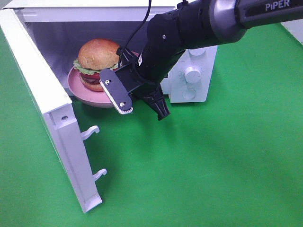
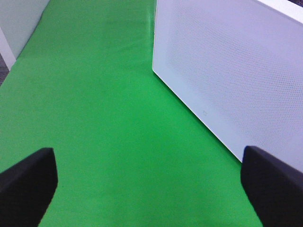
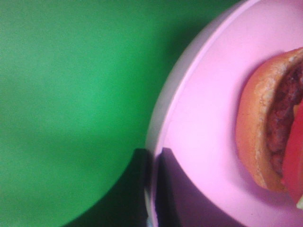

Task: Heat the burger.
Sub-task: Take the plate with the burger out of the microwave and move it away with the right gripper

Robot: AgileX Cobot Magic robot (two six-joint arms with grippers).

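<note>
The burger [image 1: 97, 59], with a golden bun, lettuce and a dark patty, sits on a pink plate [image 1: 81, 93] in the mouth of the open white microwave [image 1: 191, 75]. My right gripper [image 1: 122, 101] reaches in from the upper right and is shut on the plate's front rim. In the right wrist view the burger [image 3: 272, 127] lies on the plate [image 3: 203, 127], and the right gripper [image 3: 154, 189] clamps the rim with a dark finger on each side. My left gripper [image 2: 147, 163] is open and empty over the green cloth; it does not show in the high view.
The microwave door [image 1: 47, 104] stands swung out to the left, its two latch hooks pointing right. In the left wrist view a white perforated microwave panel [image 2: 227, 71] stands close beside the left gripper. Green cloth [image 1: 213, 165] covers the table.
</note>
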